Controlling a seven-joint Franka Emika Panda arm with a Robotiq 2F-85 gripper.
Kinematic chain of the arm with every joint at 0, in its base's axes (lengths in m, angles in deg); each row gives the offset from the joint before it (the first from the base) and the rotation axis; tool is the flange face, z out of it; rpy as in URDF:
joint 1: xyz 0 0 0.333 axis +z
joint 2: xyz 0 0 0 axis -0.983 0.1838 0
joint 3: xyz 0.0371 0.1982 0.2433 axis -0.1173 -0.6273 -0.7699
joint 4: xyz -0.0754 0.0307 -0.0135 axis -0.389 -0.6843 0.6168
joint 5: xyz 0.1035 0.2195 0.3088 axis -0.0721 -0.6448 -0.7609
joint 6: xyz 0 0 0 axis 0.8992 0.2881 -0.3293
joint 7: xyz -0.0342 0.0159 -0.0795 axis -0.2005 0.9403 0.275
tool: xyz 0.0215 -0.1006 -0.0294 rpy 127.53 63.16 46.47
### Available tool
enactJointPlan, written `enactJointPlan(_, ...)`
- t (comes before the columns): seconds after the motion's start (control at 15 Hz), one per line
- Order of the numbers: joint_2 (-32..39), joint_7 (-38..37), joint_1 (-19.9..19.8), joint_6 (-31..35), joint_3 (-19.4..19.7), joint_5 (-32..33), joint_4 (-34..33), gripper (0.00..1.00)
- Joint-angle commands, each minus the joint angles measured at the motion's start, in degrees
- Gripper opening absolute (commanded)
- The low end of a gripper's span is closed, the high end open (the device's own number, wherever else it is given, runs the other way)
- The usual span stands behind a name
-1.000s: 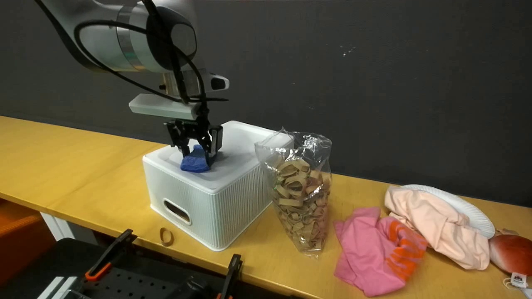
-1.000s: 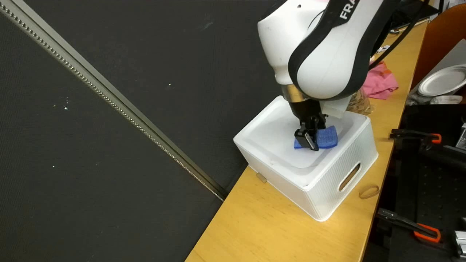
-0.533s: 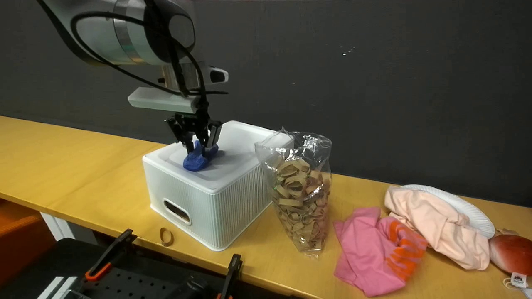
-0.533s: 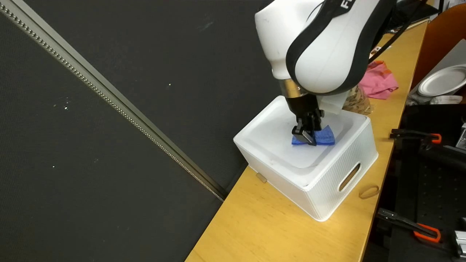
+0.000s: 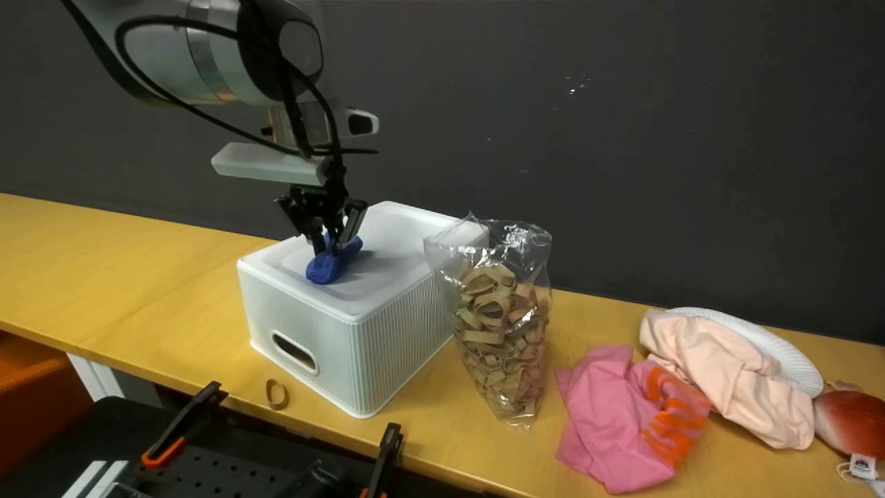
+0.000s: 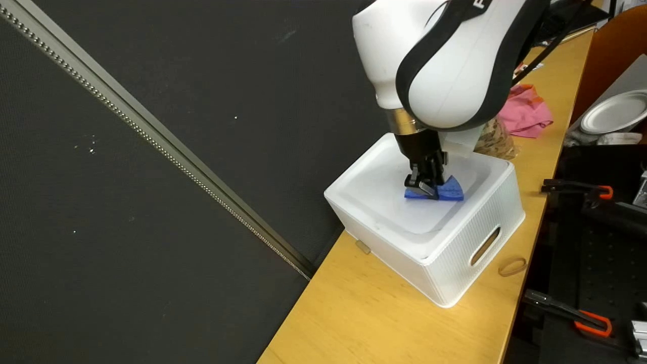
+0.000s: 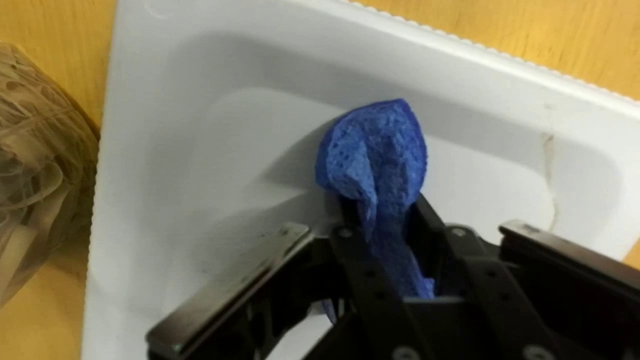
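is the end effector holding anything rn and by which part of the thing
The end effector is pinching the blue sponge near its middle, with both ends sticking out.

Dark wall [image 5: 657, 138] behind yellow wooden table [image 5: 138, 277].

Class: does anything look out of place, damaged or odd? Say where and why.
A stray tan loop lies on the table, outside the clear bag of similar ones. A brownish streak, perhaps stain or crack, marks the top of the white box. The blue sponge is folded because the gripper pinches it.
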Motion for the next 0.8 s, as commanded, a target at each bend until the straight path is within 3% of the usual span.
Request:
enactJointPlan(0.0, 1.0, 0.0, 1.1, 0.7, -0.8, -0.6, 0.6, 0.07)
enactJointPlan(0.4, 2.1, 0.7, 2.3, 0.6, -2.1, -1.7, 0.2, 0.07)
enactJointPlan(0.73, 3.4, -1.0, 1.1, 0.7, -0.3, 0.6, -1.0, 0.07)
